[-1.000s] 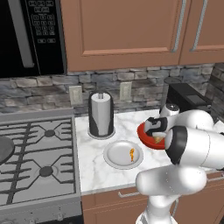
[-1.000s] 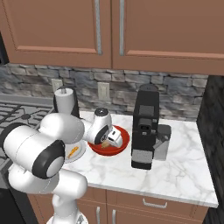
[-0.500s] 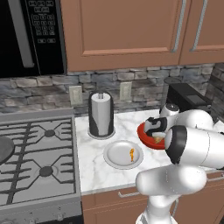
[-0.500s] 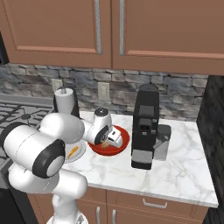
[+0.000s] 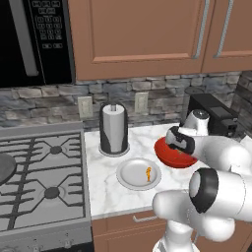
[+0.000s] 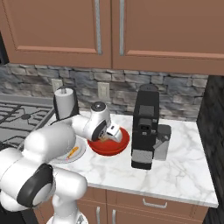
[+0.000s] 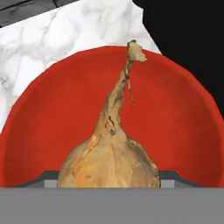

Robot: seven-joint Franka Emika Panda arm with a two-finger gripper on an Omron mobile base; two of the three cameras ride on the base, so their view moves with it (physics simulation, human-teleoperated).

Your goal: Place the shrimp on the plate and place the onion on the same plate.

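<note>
Orange shrimp (image 5: 148, 173) is already lying on the plate (image 5: 129, 173), so you are halfway; the onion (image 7: 109, 162) is being lifted out of the red bowl (image 7: 183, 127), just beside the plate. Your tool (image 6: 109, 134) is rising from that bowl, fingers clenching the bulb. One shrimp, one onion, one plate.

Arm over the red bowl

The white arm bends down over the red bowl (image 6: 109, 144) beside the black coffee machine (image 6: 144, 127); the shrimp (image 6: 72, 152) lies on the plate (image 6: 79, 153), and a paper towel roll (image 6: 65, 104) stands behind.
</note>
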